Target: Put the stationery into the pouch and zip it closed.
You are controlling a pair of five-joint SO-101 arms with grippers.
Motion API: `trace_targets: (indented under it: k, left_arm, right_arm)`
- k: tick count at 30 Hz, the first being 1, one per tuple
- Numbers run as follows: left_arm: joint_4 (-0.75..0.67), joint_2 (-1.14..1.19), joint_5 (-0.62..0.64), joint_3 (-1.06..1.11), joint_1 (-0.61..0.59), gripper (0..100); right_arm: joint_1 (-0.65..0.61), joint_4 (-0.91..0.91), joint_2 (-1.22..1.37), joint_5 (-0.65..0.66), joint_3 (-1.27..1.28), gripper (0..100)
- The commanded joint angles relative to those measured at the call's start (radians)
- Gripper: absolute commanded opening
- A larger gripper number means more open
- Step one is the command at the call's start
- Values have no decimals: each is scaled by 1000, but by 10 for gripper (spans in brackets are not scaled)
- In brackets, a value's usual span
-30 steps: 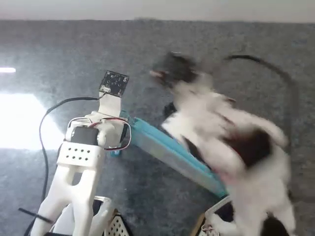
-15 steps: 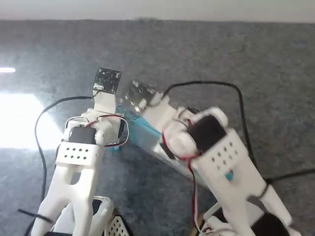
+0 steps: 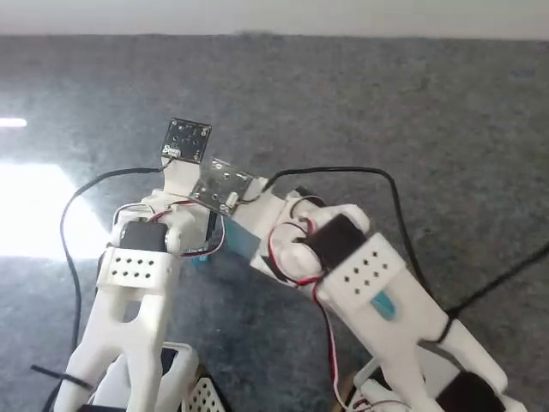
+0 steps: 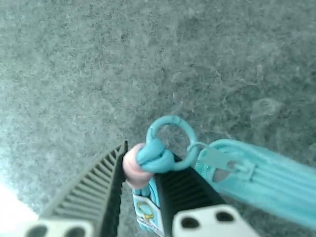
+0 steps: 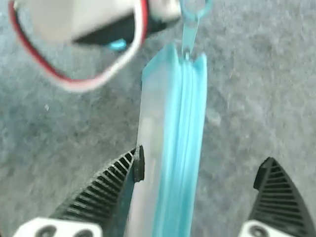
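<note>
Pouch [image 5: 168,148] held by its end tab [image 4: 153,155] in my left gripper [image 4: 142,165], right gripper [image 5: 200,173] wide open astride it (not yet gripping); a skewed pinch could wrench the tab loose.

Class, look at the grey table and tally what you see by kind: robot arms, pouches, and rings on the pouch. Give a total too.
Robot arms: 2, the left arm and the right arm
Pouches: 1, the turquoise pouch
Rings: 1, the turquoise ring at the pouch's end
Total: 4
</note>
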Motion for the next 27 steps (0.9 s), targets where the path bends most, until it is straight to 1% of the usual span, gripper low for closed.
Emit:
trace_targets:
  k: [1,8,11,16,27]
  left_arm:
    - [-34,-2,8,-12,-28,11]
    - [-34,-2,8,-12,-54,11]
    - [-32,-2,8,-10,-57,11]
    - [-32,-2,8,-10,-57,11]
    - [-34,-2,8,2,-52,11]
  right_arm:
    - [-4,-79,24,12,-58,351]
    - [-1,-148,39,8,-57,351]
    - [1,-193,35,5,-17,351]
    - [2,-343,35,-110,92,350]
    - [18,-367,36,-112,104,349]
